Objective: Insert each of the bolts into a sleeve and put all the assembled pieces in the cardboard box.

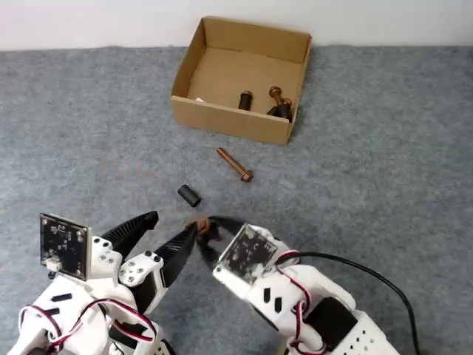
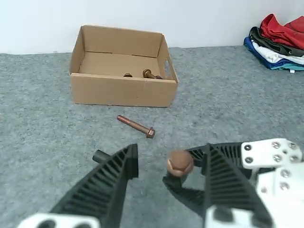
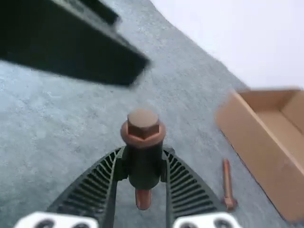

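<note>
Copper is seen at both ends of the gripped sleeve (image 3: 142,168), which is clamped between the two black fingers of the right hand (image 3: 142,156). The hexagonal head of the inserted bolt (image 3: 142,127) stands out at one end and its tip at the other. This assembly is held over the table (image 1: 384,170) (a grey, carpet-like surface). The left hand (image 1: 171,225) is found just beside it, its fingers spread apart with nothing between them and one fingertip close to the bolt head. A little beyond both hands, a loose sleeve (image 1: 190,196) is lying on its side on the table. A loose bolt (image 1: 235,164) is lying farther on, apart from that sleeve, between it and the cardboard box (image 1: 229,124). The box is set open near the white wall (image 1: 74,22), and assembled pieces (image 1: 245,100) are seen inside it, close to its near wall. In the left wrist view, a pile of folded clothes (image 2: 280,40) is seen off to one side by the wall.
</note>
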{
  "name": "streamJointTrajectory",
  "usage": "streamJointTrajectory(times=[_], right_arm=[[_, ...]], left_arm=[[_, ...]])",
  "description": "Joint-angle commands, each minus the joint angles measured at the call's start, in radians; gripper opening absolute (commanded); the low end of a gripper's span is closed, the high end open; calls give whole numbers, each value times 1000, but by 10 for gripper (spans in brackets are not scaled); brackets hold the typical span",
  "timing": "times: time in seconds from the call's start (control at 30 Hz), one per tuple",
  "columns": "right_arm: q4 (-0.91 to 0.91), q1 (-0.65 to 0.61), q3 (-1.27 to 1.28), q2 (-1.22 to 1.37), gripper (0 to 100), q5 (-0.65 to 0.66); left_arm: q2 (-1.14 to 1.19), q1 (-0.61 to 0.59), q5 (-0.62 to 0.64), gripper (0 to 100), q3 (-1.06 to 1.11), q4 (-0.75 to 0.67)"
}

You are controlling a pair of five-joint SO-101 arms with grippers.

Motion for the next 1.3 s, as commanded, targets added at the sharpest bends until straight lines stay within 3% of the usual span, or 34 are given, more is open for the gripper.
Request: streamJointTrajectory(times=[0.0,0.13,0.33,0.47,0.9,1.27], right_arm=[[-30,119,-9,-13,9,-2],[-30,292,-12,-4,9,-109],[4,547,-69,-1,9,-219],[134,572,-166,21,9,-222],[165,575,-626,625,9,-224],[-93,599,-1123,1293,9,-218]], left_arm=[[5,-83,-15,137,-22,3],[-2,-288,-95,0,102,-63],[-3,-545,-338,5,426,-304],[-3,-555,-437,5,598,-356],[-3,-560,-437,5,866,-359],[-5,-560,-436,5,905,-407]])
